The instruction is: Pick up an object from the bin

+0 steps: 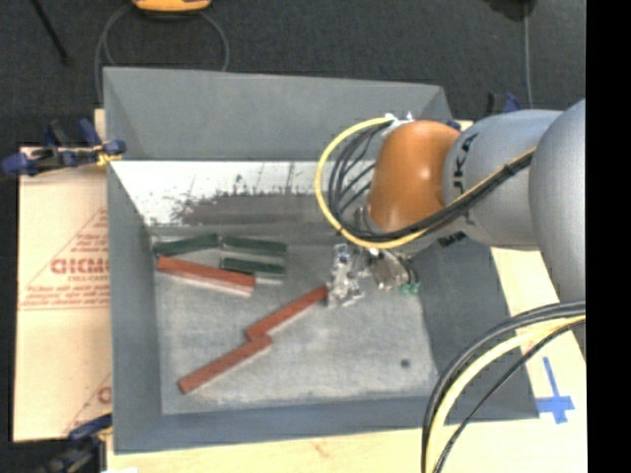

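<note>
The arm is at the reaching-down stage: nothing is lifted, and every piece lies flat on the floor of the grey metal bin (pixel 276 116). The jaws hang low in the right half of the bin, at the right-hand tip of a long, slim red-brown bar (pixel 286 315) that slants down toward the near left. Whether they are spread or pressed together, or touching that bar at all, I cannot tell from where I stand.

A second red-brown bar (pixel 222 365) continues the same slant nearer and further left, its end just beside the first. Well to the left, toward the far wall, lie a third reddish bar with a pale edge (pixel 202 272) and a few dark green bars (pixel 254 246).

To my eye, the next move calls for settling astride the bar's narrow width, closing, then lifting straight; gripped so near its end, the bar may droop.

The arm comes in from the right, its wrist under the rounded orange cover (pixel 409 175) bent steeply downward, black and yellow cables looping round it.
</note>
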